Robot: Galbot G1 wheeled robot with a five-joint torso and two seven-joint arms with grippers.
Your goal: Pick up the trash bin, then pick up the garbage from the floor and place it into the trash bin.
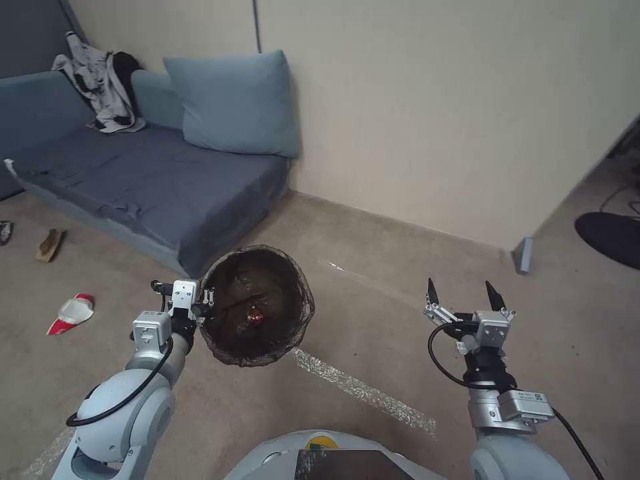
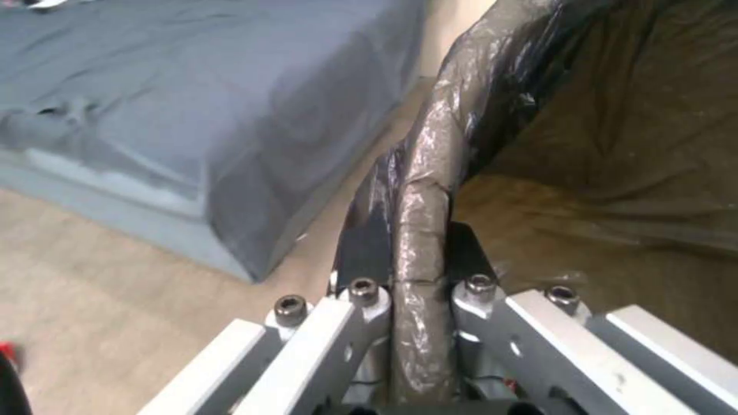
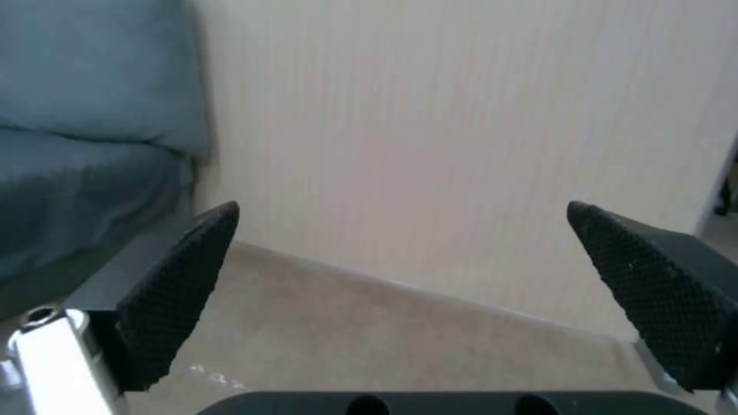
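Observation:
The trash bin (image 1: 257, 307), lined with a dark crinkled bag, hangs above the floor (image 1: 373, 320), held by its left rim in my left gripper (image 1: 205, 301). The left wrist view shows the fingers (image 2: 361, 253) shut on the bag-covered rim (image 2: 423, 230). Something small and red lies at the bin's bottom. On the carpet at the far left lies garbage: a crushed red-and-white cup (image 1: 72, 312) and a brown paper scrap (image 1: 51, 244). My right gripper (image 1: 465, 293) hovers open at the right with nothing between its pads (image 3: 181, 288), facing the wall.
A blue-grey sofa (image 1: 147, 173) with a cushion and a heap of clothes stands at the back left. A beige wall (image 1: 433, 120) runs behind. Pale tape (image 1: 360, 390) crosses the carpet. A dark round object (image 1: 610, 237) lies at the far right.

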